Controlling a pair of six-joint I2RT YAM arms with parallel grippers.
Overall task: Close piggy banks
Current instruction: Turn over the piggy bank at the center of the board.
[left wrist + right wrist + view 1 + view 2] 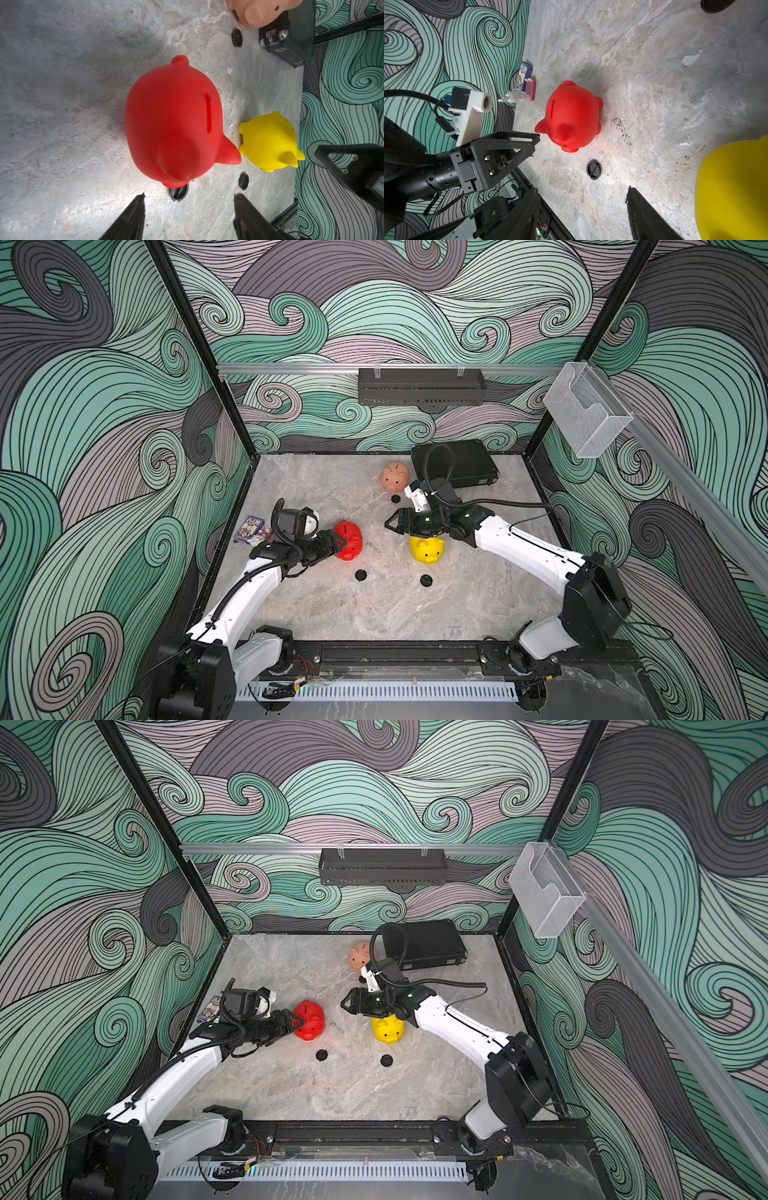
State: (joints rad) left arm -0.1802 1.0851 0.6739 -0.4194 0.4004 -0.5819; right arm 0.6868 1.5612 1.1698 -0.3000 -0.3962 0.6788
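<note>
3 piggy banks are seen on the marble tabletop (374, 614), all upright on their feet. The red pig (349, 540) sits left of centre, glossy, with a coin slot along its back, pointed ears and a round snout facing the near edge; in the left wrist view (172, 124) the slot is clearly visible. The yellow pig (427, 549) stands right of centre, partly covered from above by the right arm, snout toward the near edge. The peach-pink pig (395, 477) is placed near the back, just beside the black case (469, 466), slot on top. 3 black round plugs lie loose on the table: 1 in front of the red pig (360, 575), 1 in front of the yellow pig (426, 580), 1 near the peach-pink pig (395, 499). The left gripper (341, 540) is held at the red pig's left flank, jaws spread, nothing pinched. The right gripper (388, 524) hangs above the table between red and yellow pigs, jaws spread, empty. A small card box (248, 529) lies by the left wall.
</note>
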